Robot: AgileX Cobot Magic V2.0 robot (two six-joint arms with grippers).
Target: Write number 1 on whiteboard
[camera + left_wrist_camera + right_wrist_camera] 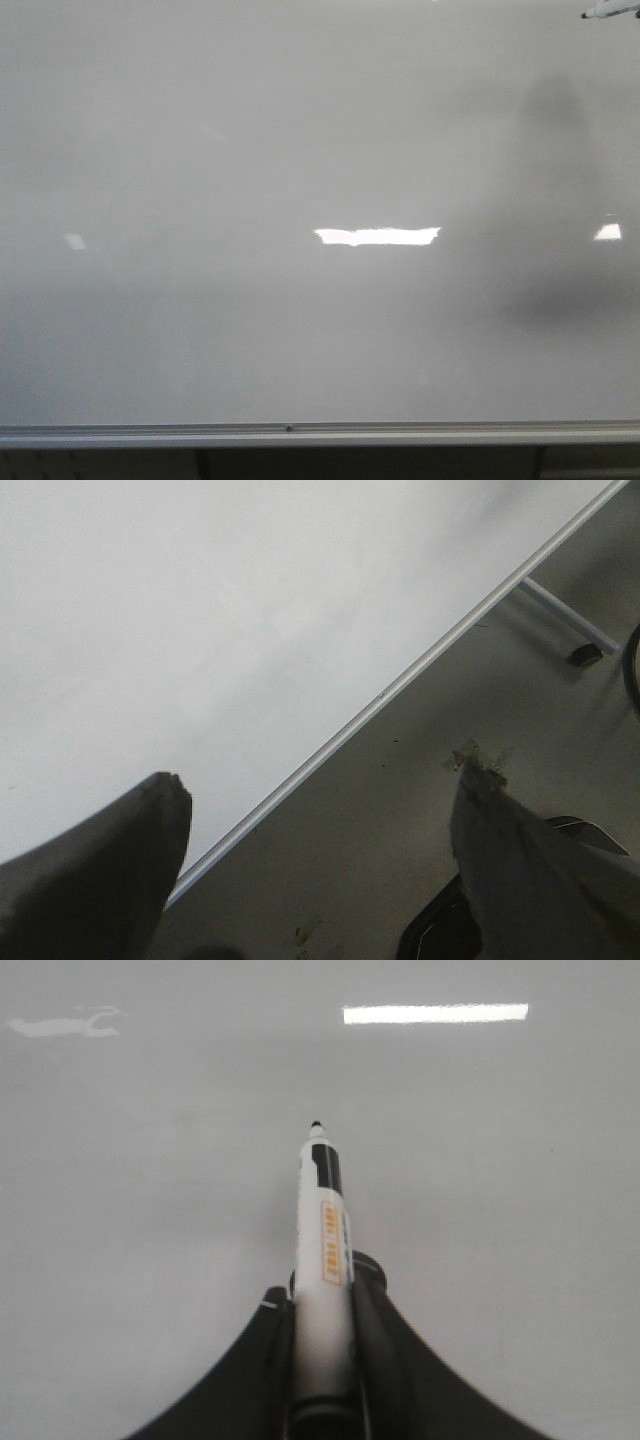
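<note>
The whiteboard fills the front view, glossy grey-white with a silver bottom rail. No black stroke for the number 1 shows on it. The marker pokes in at the top right corner of the front view. In the right wrist view my right gripper is shut on the white marker, its black tip pointing at the board; I cannot tell if the tip touches. My left gripper is open and empty, over the board's rail.
Bright light reflections lie across the board's middle, smaller ones at the left and right. A dark arm shadow falls on the right side. Grey floor and a stand leg show below the board.
</note>
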